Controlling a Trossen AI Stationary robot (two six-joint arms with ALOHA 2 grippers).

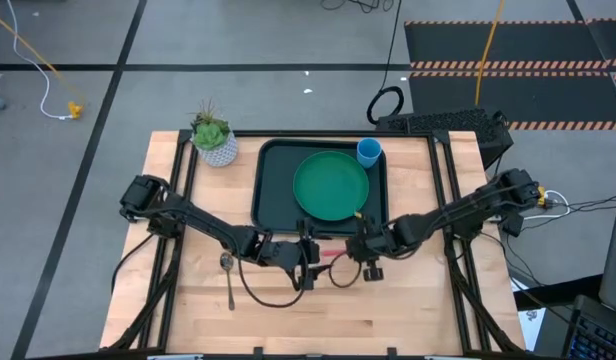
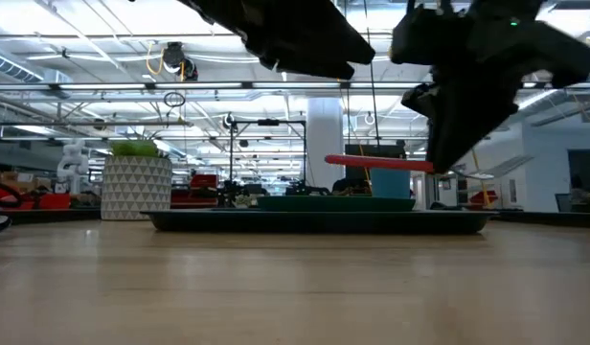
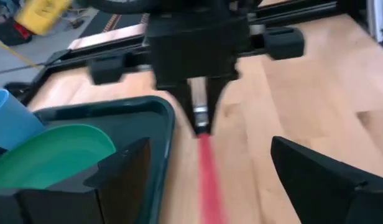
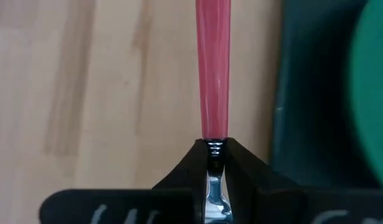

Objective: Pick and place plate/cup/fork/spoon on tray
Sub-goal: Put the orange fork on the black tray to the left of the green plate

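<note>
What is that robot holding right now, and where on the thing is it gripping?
The right gripper holds the fork by the metal neck just past its red handle, lifted off the table. The left gripper is open and holds nothing.

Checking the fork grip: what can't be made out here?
Fork tines: right wrist view, hidden inside the right gripper.
Plate: low view, edge-on behind tray rim.
Spoon bowl: low view, edge-on.
Left gripper, open beside the handle: left wrist view, blurred; gap unclear.
</note>
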